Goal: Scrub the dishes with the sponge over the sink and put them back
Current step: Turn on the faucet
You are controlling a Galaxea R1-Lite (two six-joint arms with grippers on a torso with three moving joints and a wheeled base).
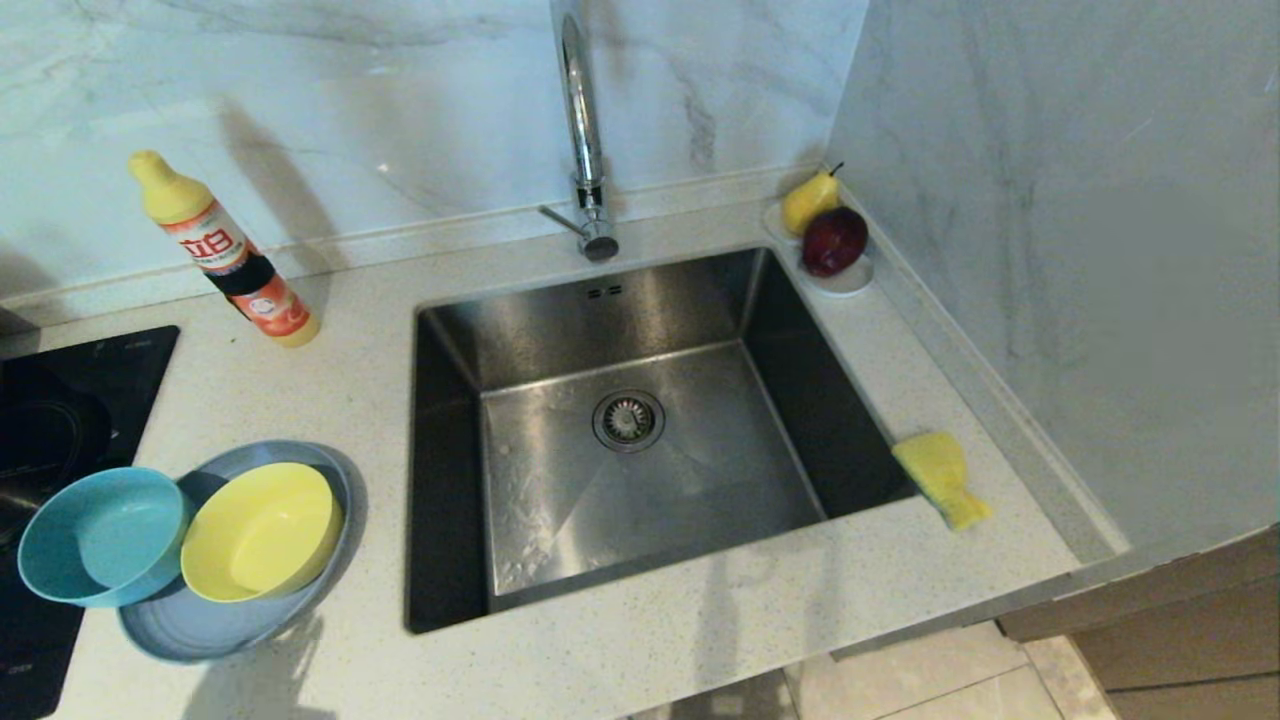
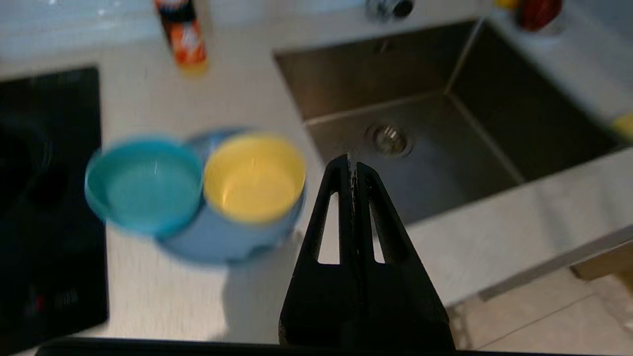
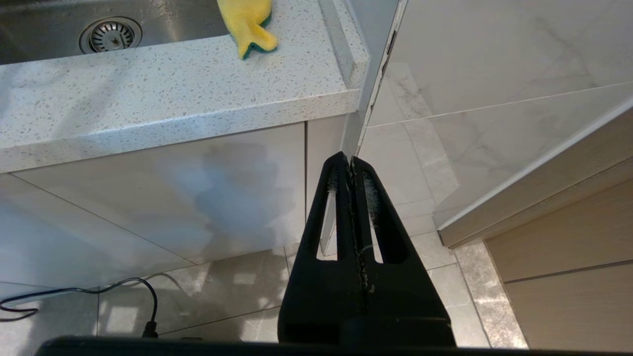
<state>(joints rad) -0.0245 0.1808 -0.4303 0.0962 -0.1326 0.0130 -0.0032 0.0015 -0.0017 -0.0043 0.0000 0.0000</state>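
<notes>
Left of the sink (image 1: 620, 330), a grey-blue plate (image 1: 200, 625) lies on the counter. A yellow bowl (image 1: 262, 532) sits on it and a teal-blue bowl (image 1: 105, 535) leans on its left rim. The yellow sponge (image 1: 942, 477) lies on the counter at the sink's right edge, its green layer showing in the right wrist view (image 3: 249, 22). My left gripper (image 2: 351, 160) is shut and empty, raised above the counter's front edge between the yellow bowl (image 2: 254, 178) and the sink (image 2: 445, 123). My right gripper (image 3: 348, 162) is shut and empty, out past the counter's front edge, higher than the counter.
A dish-soap bottle (image 1: 230, 255) stands at the back left. A black hob (image 1: 60, 420) lies left of the dishes. A chrome tap (image 1: 585, 150) rises behind the sink. A small white dish (image 1: 845, 280) with a pear and a dark red fruit sits at the back right corner, against the wall.
</notes>
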